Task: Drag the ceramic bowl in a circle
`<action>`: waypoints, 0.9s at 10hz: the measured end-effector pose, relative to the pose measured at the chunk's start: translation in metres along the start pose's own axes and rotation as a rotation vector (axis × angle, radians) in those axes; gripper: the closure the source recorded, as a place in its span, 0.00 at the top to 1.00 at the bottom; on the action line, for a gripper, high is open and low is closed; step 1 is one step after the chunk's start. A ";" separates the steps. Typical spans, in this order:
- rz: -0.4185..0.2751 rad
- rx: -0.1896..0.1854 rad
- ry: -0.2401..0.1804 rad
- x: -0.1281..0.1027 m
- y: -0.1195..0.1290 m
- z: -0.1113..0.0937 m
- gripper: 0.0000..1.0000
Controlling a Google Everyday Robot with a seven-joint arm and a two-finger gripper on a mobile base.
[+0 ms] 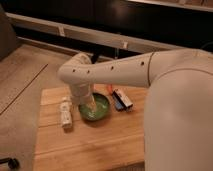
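The ceramic bowl (96,109), round, shallow and glossy green, sits on the wooden table (90,145) near its middle. My white arm reaches in from the right and bends down over the bowl. The gripper (91,106) hangs from the wrist and shows in front of the bowl's left half, well above the table. The arm hides the bowl's far rim.
A pale bottle-like object (65,112) lies on the table just left of the bowl. A flat packet (121,99) with red, dark and white parts lies to the bowl's right. The floor lies beyond the table's left edge.
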 end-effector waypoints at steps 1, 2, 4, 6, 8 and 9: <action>-0.003 0.002 -0.003 -0.001 0.000 0.000 0.65; -0.007 0.005 -0.016 -0.004 0.000 -0.003 0.65; -0.057 0.030 -0.144 -0.048 -0.009 -0.029 0.65; -0.089 0.042 -0.331 -0.108 -0.034 -0.079 0.65; -0.087 0.056 -0.463 -0.143 -0.064 -0.119 0.65; -0.087 0.052 -0.465 -0.143 -0.063 -0.120 0.65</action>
